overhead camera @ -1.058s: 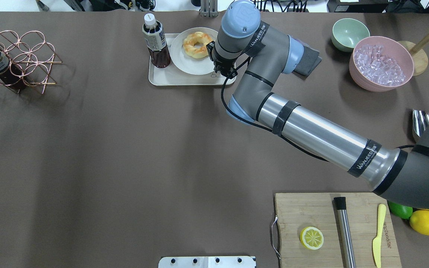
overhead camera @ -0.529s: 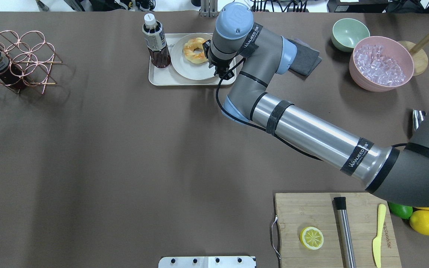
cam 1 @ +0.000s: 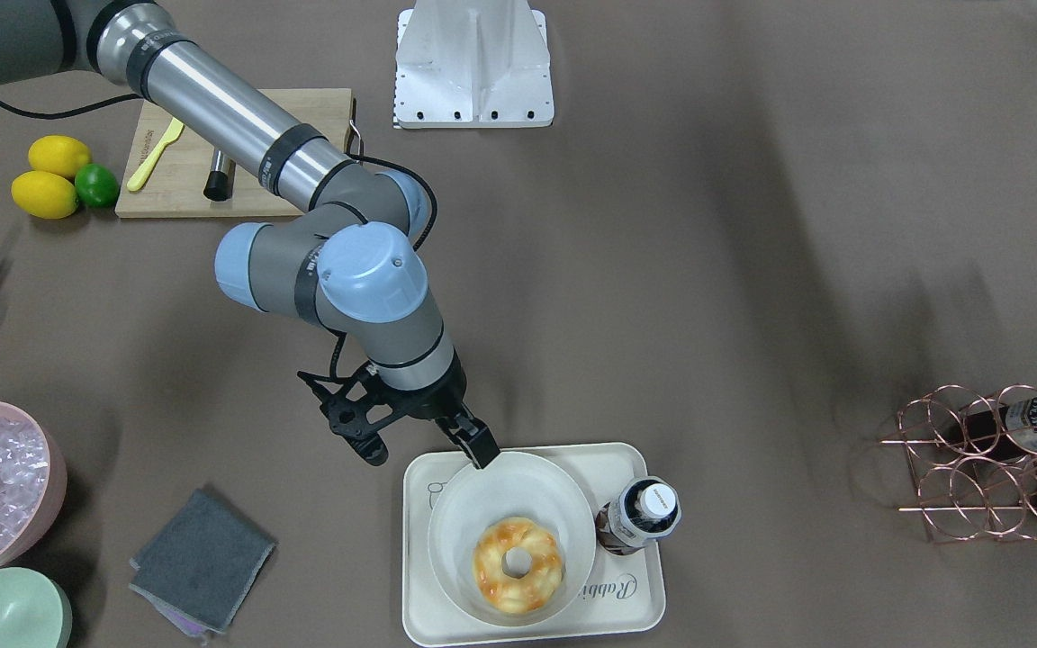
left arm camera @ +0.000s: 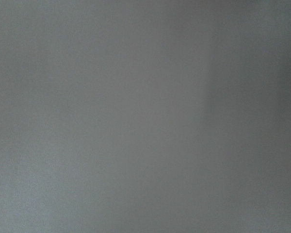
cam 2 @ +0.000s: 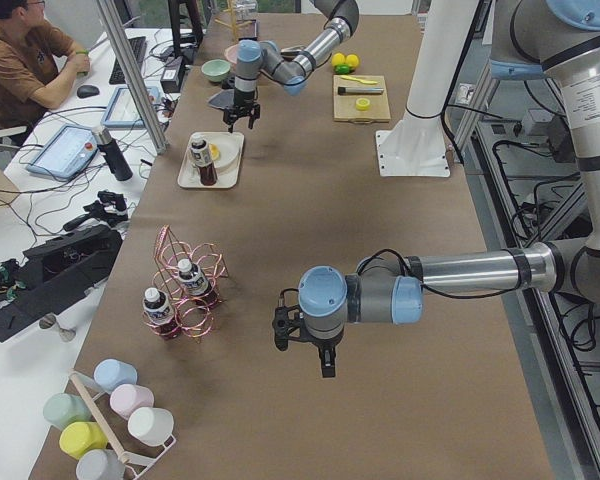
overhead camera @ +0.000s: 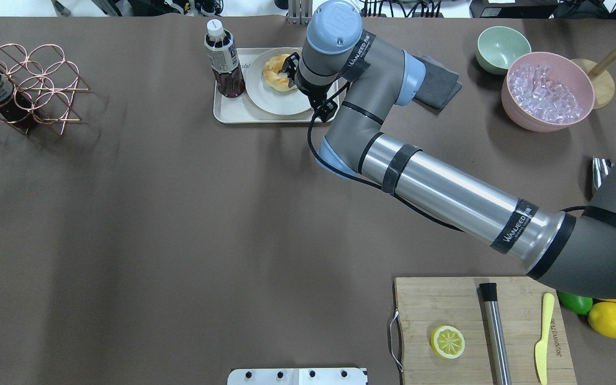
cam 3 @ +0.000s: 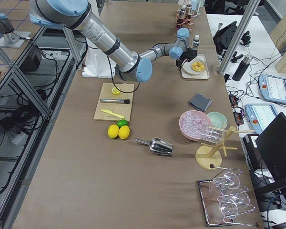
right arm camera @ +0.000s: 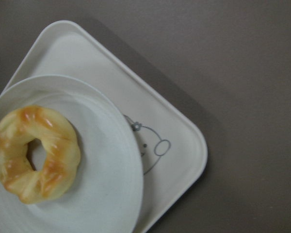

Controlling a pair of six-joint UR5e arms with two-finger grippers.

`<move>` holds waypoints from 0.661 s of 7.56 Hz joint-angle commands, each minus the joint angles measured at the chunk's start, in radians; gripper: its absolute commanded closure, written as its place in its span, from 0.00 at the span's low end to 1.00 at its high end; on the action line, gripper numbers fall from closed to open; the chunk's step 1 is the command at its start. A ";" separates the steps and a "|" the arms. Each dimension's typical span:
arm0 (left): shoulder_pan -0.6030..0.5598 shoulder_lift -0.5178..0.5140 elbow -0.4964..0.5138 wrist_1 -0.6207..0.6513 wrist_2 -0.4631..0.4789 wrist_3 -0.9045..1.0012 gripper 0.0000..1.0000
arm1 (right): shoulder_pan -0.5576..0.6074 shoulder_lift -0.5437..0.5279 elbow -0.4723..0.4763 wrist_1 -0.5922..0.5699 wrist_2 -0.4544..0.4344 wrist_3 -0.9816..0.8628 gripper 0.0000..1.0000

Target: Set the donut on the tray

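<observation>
The donut (cam 1: pixel 518 562), golden with pale patches, lies on a round white plate (cam 1: pixel 482 504) that stands on the cream tray (cam 1: pixel 635 612). It also shows in the overhead view (overhead camera: pixel 275 74) and the right wrist view (right arm camera: pixel 34 155), with the tray's animal drawing (right arm camera: pixel 153 148) beside the plate. My right gripper (cam 1: pixel 481 447) hangs over the plate's near rim, beside the donut and apart from it; its jaws are not clear. My left gripper (cam 2: pixel 325 362) hovers over bare table far from the tray; I cannot tell its state.
A dark drink bottle (overhead camera: pixel 223 59) stands on the tray's left part. A grey cloth (overhead camera: pixel 436 83), a green bowl (overhead camera: pixel 502 48) and a pink bowl of ice (overhead camera: pixel 547 91) lie to the right. A copper wire rack (overhead camera: pixel 24 85) is far left, a cutting board (overhead camera: pixel 479 331) near right.
My right arm has moved left, carrying the gripper from the plate's right edge to over the donut's right side. The donut and plate have shifted slightly toward the near side; the tray has not moved.
</observation>
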 commanded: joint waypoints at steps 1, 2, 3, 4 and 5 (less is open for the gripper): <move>0.000 0.002 0.000 -0.004 0.000 0.001 0.02 | 0.046 -0.215 0.317 -0.156 0.127 -0.151 0.00; 0.000 0.000 0.000 -0.004 0.000 0.001 0.02 | 0.093 -0.331 0.430 -0.173 0.189 -0.239 0.00; 0.000 0.000 0.000 -0.004 0.000 0.001 0.02 | 0.145 -0.457 0.533 -0.175 0.241 -0.334 0.00; 0.000 0.002 0.002 -0.004 0.000 0.001 0.02 | 0.210 -0.605 0.636 -0.175 0.302 -0.452 0.00; 0.002 0.002 0.005 -0.004 0.000 0.001 0.02 | 0.277 -0.760 0.727 -0.175 0.342 -0.627 0.00</move>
